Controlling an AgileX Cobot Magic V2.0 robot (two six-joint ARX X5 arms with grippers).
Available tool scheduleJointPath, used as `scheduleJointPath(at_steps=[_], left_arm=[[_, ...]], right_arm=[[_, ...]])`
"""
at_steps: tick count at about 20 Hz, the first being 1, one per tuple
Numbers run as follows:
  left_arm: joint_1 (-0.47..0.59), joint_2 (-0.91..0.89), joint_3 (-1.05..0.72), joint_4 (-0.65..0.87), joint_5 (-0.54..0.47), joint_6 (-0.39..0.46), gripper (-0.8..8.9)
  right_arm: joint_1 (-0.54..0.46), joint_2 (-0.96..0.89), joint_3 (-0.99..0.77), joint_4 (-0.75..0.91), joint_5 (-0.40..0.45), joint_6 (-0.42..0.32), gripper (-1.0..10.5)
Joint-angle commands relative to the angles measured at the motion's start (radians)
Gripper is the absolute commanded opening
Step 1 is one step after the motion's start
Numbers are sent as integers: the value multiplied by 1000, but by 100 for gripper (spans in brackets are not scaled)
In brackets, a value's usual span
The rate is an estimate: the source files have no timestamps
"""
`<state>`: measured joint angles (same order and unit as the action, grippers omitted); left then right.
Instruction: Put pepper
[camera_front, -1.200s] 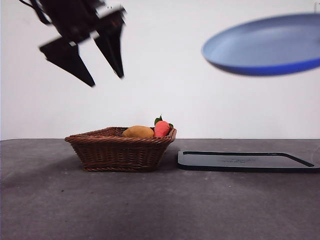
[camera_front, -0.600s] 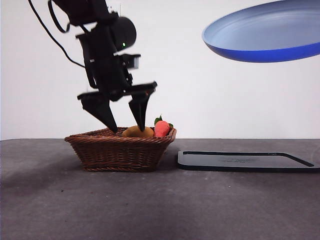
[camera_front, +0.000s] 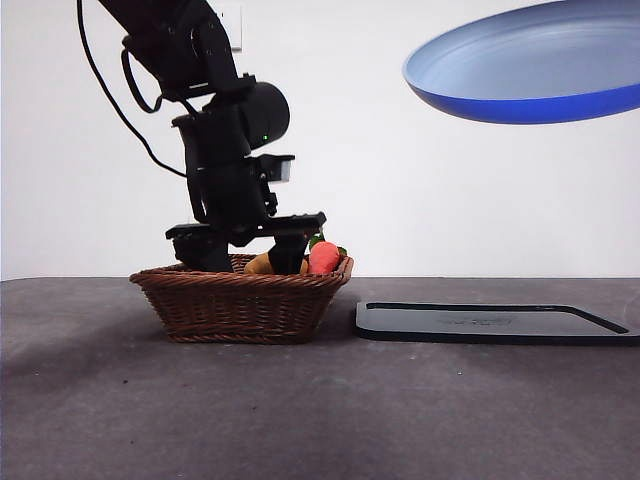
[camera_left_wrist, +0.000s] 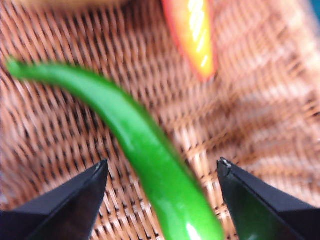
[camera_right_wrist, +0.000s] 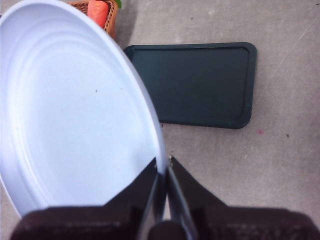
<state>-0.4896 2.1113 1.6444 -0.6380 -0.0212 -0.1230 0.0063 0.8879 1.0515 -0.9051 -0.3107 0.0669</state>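
Observation:
The pepper (camera_left_wrist: 145, 145) is a glossy green, long curved vegetable lying on the woven floor of the brown wicker basket (camera_front: 240, 300). In the front view the basket wall hides it. My left gripper (camera_left_wrist: 162, 162) is open and low inside the basket, one jaw on each side of the pepper. In the front view it (camera_front: 245, 262) dips behind the basket rim. My right gripper (camera_right_wrist: 163, 167) is shut on the rim of the blue plate (camera_right_wrist: 75, 115). It holds the plate (camera_front: 530, 75) high in the air at the right, tilted.
A red item with green leaves (camera_front: 323, 257) and an orange-yellow fruit (camera_front: 262, 265) lie in the basket, and an orange-red item (camera_left_wrist: 192, 30) lies beyond the pepper. A flat black tray (camera_front: 490, 322) lies on the grey table to the right of the basket, below the plate.
My left arm has come down from high at the left into the basket, jaws still open. The blue plate has stayed aloft in about the same place.

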Motion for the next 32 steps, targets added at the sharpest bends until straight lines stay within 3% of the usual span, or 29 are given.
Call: scheduleJointPath(at_steps=[1, 4, 8, 15, 26, 29, 32], left_arm=[[-18, 26, 24, 16, -6, -8, 374], [-21, 27, 24, 6, -14, -9, 371], [-21, 27, 24, -38, 3, -21, 213], [-19, 23, 24, -62, 3, -43, 137], [-18, -219, 25, -144, 8, -60, 137], [-44, -336, 25, -164, 91, -57, 137], [-101, -429, 25, -166, 211, -56, 137]], right_arm=[[2, 3, 18, 13, -4, 3, 4], [2, 3, 18, 13, -5, -8, 4], [2, 3, 18, 13, -4, -14, 4], [2, 3, 18, 13, -5, -16, 4], [2, 106, 18, 14, -5, -3, 4], [2, 214, 18, 26, -19, 4, 4], [3, 341, 18, 83, -95, 41, 4]])
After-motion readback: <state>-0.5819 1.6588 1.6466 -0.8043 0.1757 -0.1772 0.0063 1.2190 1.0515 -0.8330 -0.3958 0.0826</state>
